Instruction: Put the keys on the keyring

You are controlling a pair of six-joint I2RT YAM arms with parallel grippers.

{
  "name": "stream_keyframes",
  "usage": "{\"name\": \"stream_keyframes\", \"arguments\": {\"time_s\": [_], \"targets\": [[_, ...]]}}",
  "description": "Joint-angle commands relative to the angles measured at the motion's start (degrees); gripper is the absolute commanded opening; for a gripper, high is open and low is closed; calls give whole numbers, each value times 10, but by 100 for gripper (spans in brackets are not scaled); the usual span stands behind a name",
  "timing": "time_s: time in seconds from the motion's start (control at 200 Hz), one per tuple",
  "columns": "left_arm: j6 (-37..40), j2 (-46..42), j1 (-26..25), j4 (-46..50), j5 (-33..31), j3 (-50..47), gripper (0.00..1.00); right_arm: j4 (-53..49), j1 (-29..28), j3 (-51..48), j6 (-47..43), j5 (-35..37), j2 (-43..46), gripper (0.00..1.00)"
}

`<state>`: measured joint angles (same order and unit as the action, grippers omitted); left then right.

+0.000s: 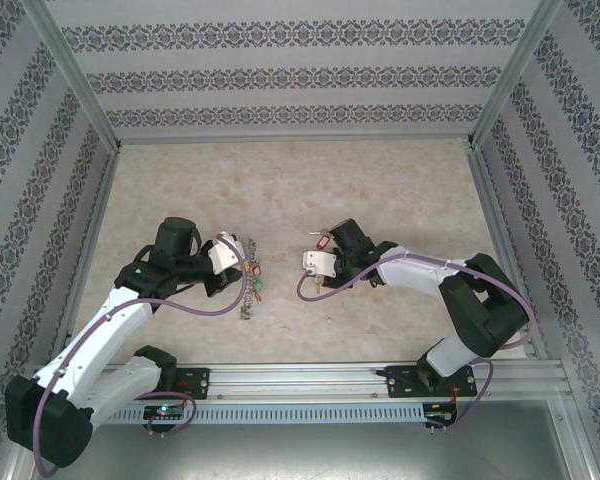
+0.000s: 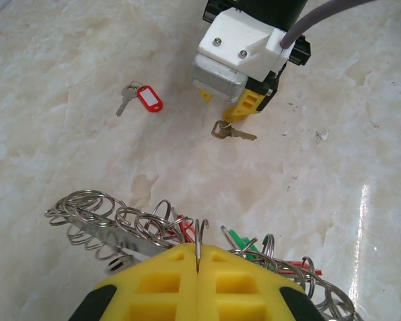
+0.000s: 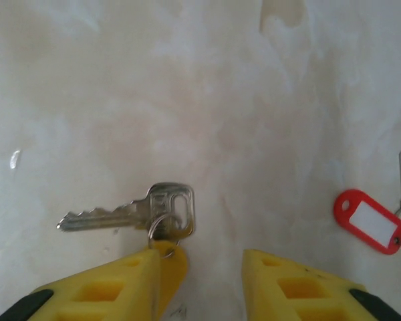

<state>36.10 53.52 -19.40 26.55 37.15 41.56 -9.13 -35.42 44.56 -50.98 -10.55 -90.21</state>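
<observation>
**Item 1, keyring** [image 2: 140, 224]: thin grey wire coils, light and springy, likely to tangle. It hangs above the marbled table [image 2: 67, 80]. The left gripper [image 2: 198, 257] has its yellow pads pinched together on one wire loop.

**Item 2, silver key** [image 3: 130, 212]: flat, stiff, probably slippery. It lies on the table against one fingertip of the right gripper [image 3: 214, 257], whose jaws stand parted and hold nothing. The bow looks the best place to grasp.

**Item 3, red-tagged key** [image 2: 149, 99]: lies nearby, untouched. The plastic tag offers the softer hold.

**Writing:** the bow's stamping is unreadable and the red tag's white insert is blank.
</observation>
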Motion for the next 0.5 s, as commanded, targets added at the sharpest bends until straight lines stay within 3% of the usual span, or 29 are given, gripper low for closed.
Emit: {"name": "stream_keyframes", "arguments": {"time_s": [0.0,0.495], "targets": [[-5,-10,6,-23,3,0,0,7,-5,7,-40,-11,-17,35],[-7,-8,9,-19,-1,3,0,-23,-11,10,-56,-24,-26,34]]}}
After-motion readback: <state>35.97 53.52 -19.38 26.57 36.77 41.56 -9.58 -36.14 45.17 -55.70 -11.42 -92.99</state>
